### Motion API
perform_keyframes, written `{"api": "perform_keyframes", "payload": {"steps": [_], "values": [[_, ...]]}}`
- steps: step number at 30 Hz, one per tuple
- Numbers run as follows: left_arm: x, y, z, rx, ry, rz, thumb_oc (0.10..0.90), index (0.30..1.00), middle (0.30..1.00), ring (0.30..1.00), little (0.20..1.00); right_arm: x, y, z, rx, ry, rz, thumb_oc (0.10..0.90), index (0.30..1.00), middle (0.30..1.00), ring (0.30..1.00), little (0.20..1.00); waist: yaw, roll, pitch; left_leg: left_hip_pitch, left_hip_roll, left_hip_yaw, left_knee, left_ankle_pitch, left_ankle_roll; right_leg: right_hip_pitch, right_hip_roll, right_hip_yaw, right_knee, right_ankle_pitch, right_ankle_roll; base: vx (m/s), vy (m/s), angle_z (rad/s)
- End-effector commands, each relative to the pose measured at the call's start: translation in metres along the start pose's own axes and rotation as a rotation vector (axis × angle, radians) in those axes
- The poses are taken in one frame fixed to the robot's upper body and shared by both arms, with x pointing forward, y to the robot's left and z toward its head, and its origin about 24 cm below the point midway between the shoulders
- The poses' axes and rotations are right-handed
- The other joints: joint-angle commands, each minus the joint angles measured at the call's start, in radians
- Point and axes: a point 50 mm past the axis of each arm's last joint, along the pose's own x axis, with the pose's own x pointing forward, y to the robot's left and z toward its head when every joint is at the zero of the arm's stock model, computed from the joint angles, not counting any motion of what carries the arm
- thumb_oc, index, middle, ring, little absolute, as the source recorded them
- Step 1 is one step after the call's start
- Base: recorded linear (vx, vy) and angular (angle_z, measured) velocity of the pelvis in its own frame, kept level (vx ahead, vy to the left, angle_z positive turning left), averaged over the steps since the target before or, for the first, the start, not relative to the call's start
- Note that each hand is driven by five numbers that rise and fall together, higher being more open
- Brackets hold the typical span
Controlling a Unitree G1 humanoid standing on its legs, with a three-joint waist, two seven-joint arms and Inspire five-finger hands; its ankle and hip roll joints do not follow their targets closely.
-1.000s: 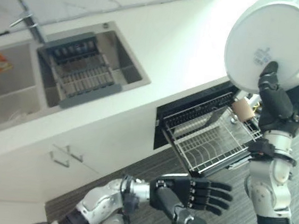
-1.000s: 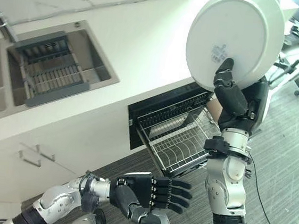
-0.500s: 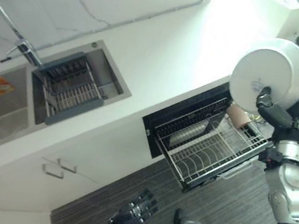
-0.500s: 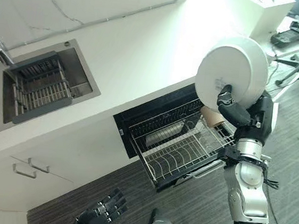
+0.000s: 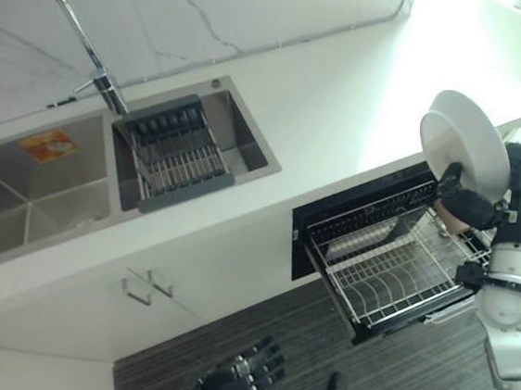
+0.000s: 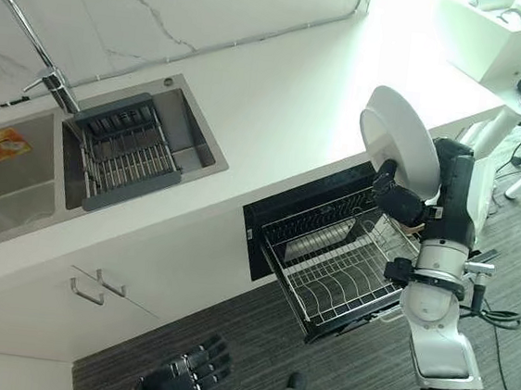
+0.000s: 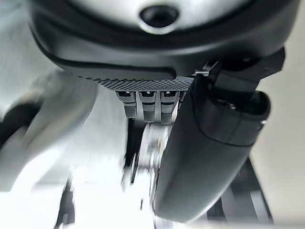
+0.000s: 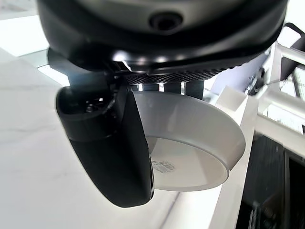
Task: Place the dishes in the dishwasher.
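Right robot hand (image 6: 398, 200) clamps white plate (image 6: 397, 153) by rim, thumb on underside, plate raised on edge above pulled-out rack (image 6: 338, 270) under bench (image 6: 280, 95). Left robot hand (image 6: 187, 377) low, fingers straight, idle. Step: carrying plate to dishwasher. Next: lower plate, slot between tines.

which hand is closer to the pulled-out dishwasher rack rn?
Right. The right hand holds the white plate high above the rack's far end; the left hand hangs low over the floor, well short of it.
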Motion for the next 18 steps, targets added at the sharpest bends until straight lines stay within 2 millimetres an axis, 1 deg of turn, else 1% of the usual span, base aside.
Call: {"api": "perform_keyframes", "payload": {"steps": [1,2,3,4,5,8,11,14,15,18], "values": [[-0.072,0.053,-0.075,0.066,0.373,0.441,0.800,0.900,0.900,0.900,0.900,0.023,-0.033,0.042,-0.268,-0.316,-0.227,0.400,0.300,0.300,0.300,0.300,0.018,-0.028,-0.022,0.037,0.053,-0.055,-0.040,-0.030,-0.060,0.010,-0.065,0.020,0.037,-0.059,0.101,0.01,0.022,-0.04],[-0.075,0.058,-0.071,0.128,0.387,0.522,0.800,0.900,0.900,0.900,0.900,0.023,-0.038,0.028,-0.341,-0.264,-0.238,0.400,0.300,0.300,0.300,0.300,0.018,-0.031,-0.025,0.036,0.050,-0.056,-0.040,-0.034,-0.055,0.008,-0.062,0.021,0.037,-0.060,0.103,0.03,0.019,-0.02],[-0.077,0.060,-0.069,0.158,0.393,0.560,0.800,0.900,0.900,0.900,0.900,0.020,-0.038,0.019,-0.366,-0.234,-0.239,0.400,0.300,0.300,0.300,0.300,0.018,-0.033,-0.025,0.036,0.049,-0.057,-0.040,-0.035,-0.053,0.008,-0.061,0.021,0.037,-0.059,0.103,0.00,0.000,0.00],[-0.079,0.062,-0.067,0.180,0.396,0.601,0.800,0.900,0.900,0.900,0.900,0.018,-0.037,0.010,-0.404,-0.206,-0.236,0.400,0.300,0.300,0.300,0.300,0.017,-0.034,-0.025,0.036,0.049,-0.055,-0.040,-0.035,-0.051,0.008,-0.060,0.021,0.037,-0.058,0.103,0.00,0.000,0.00],[-0.081,0.066,-0.062,0.218,0.395,0.686,0.800,0.900,0.900,0.900,0.900,0.011,-0.030,-0.007,-0.419,-0.133,-0.205,0.400,0.300,0.300,0.300,0.300,0.019,-0.035,-0.026,0.036,0.047,-0.058,-0.040,-0.037,-0.046,0.010,-0.057,0.021,0.037,-0.061,0.101,0.00,0.000,0.00],[-0.082,0.069,-0.056,0.281,0.409,0.759,0.800,0.900,0.900,0.900,0.900,0.004,-0.023,-0.020,-0.440,-0.084,-0.170,0.400,0.300,0.300,0.300,0.300,0.020,-0.035,-0.026,0.037,0.045,-0.061,-0.040,-0.037,-0.043,0.012,-0.052,0.024,0.037,-0.064,0.097,0.00,0.000,0.00],[-0.087,0.075,-0.048,0.442,0.457,0.869,0.800,0.900,0.900,0.900,0.900,-0.008,-0.005,-0.042,-0.507,-0.030,-0.087,0.400,0.300,0.300,0.300,0.300,0.030,-0.035,-0.028,0.040,0.043,-0.069,-0.040,-0.036,-0.041,0.022,-0.041,0.026,0.037,-0.073,0.089,0.01,-0.006,-0.04],[-0.086,0.075,-0.042,0.490,0.458,0.907,0.800,0.900,0.900,0.900,0.900,-0.016,0.006,-0.056,-0.550,-0.005,-0.036,0.400,0.300,0.300,0.300,0.300,0.041,-0.033,-0.029,0.040,0.041,-0.074,-0.040,-0.034,-0.041,0.030,-0.040,0.023,0.037,-0.077,0.086,0.01,-0.001,-0.02],[-0.086,0.075,-0.042,0.494,0.459,0.910,0.800,0.900,0.900,0.900,0.900,-0.016,0.008,-0.058,-0.555,-0.004,-0.032,0.400,0.300,0.300,0.300,0.300,0.042,-0.033,-0.029,0.040,0.041,-0.075,-0.040,-0.034,-0.041,0.030,-0.039,0.022,0.037,-0.078,0.085,0.00,0.000,0.00],[-0.085,0.075,-0.038,0.539,0.471,0.928,0.800,0.900,0.900,0.900,0.900,-0.022,0.015,-0.070,-0.582,0.030,0.001,0.400,0.300,0.300,0.300,0.300,0.056,-0.031,-0.030,0.037,0.037,-0.082,-0.040,-0.031,-0.042,0.034,-0.039,0.015,0.037,-0.080,0.083,0.00,0.000,0.00]]}}
